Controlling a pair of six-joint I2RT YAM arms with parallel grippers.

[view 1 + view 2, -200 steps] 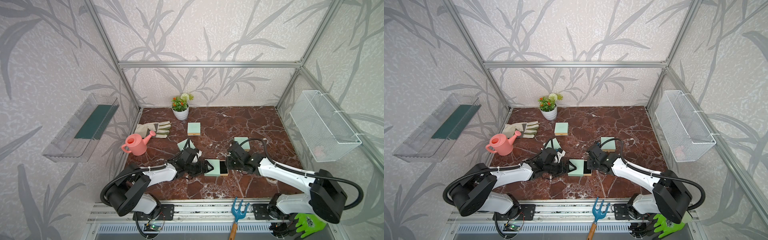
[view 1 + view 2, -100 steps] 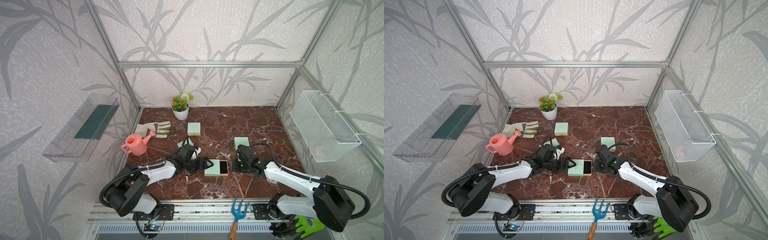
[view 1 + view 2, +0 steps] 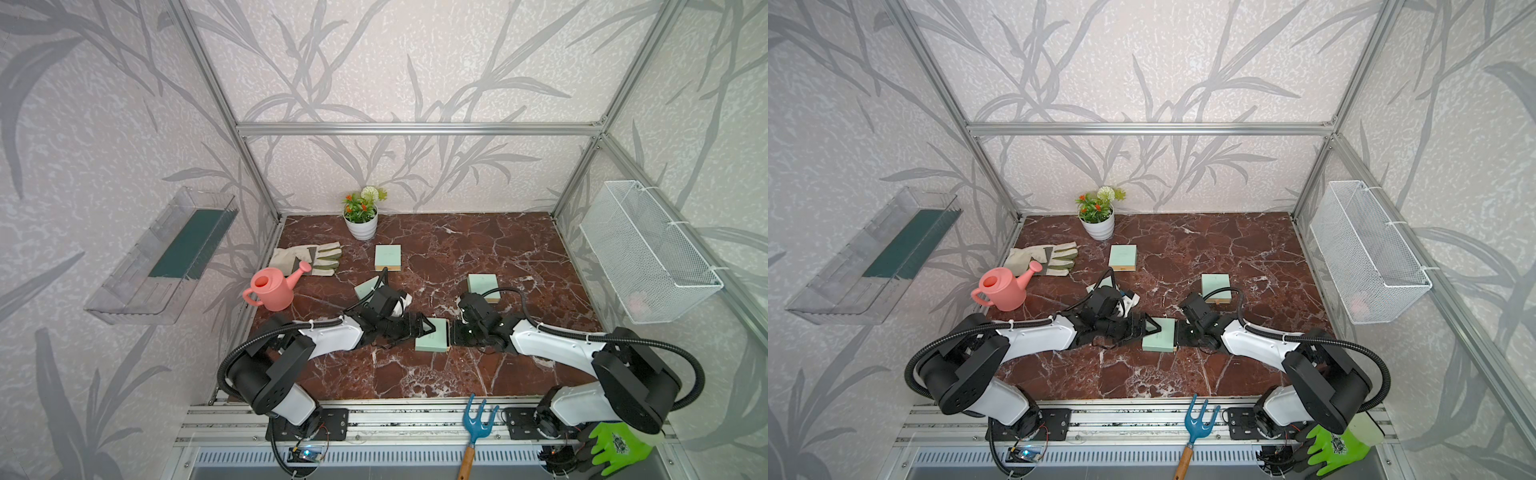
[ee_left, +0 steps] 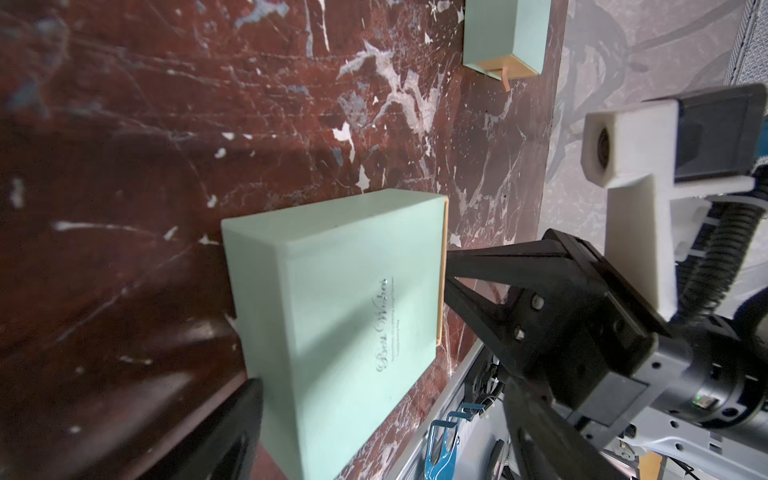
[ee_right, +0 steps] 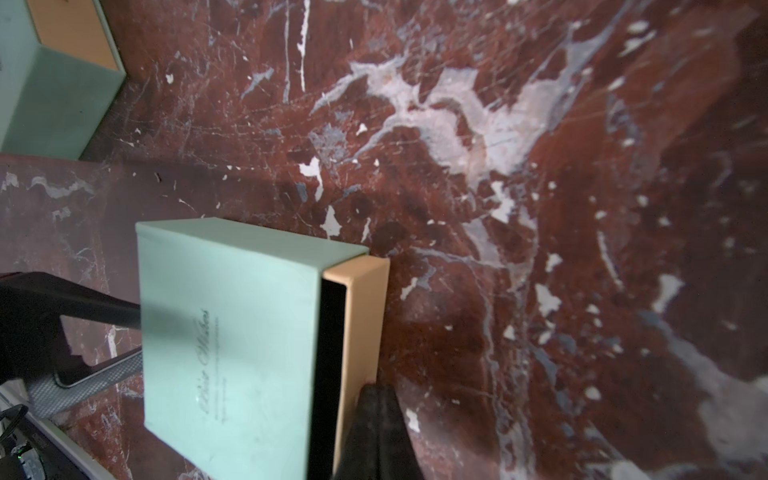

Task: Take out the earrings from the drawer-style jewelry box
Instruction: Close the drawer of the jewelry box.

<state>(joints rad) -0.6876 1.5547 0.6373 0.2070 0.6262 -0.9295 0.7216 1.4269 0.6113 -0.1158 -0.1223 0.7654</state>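
In both top views the two arms meet low over the tabletop [image 3: 415, 374] with the mint-green jewelry box [image 3: 432, 341] [image 3: 1158, 341] between them. The left gripper [image 3: 422, 336] is spread wide at the box's closed end, one finger along each side of it. The right gripper [image 3: 1180, 337] is at the opposite end, right against the box.

In the left wrist view the box [image 4: 353, 324] lies flat just ahead of the left gripper, its lid lettering up. One black finger [image 4: 237, 419] sits beside its near corner. At the far end the right gripper [image 4: 449, 270] has its tips pressed to the tan drawer edge.

In the right wrist view the right gripper [image 5: 374, 399] is closed tight, fingers together, its tip touching the front of the drawer [image 5: 361, 316]. Whether it pinches a pull tab there I cannot tell. The drawer stands out of the box [image 5: 232, 324] only a little, showing a narrow strip of black lining [image 5: 328, 353]. The earrings are not visible in that slit, so any are hidden inside the box. Past the box, a left gripper finger [image 5: 83, 307] reaches its far end.
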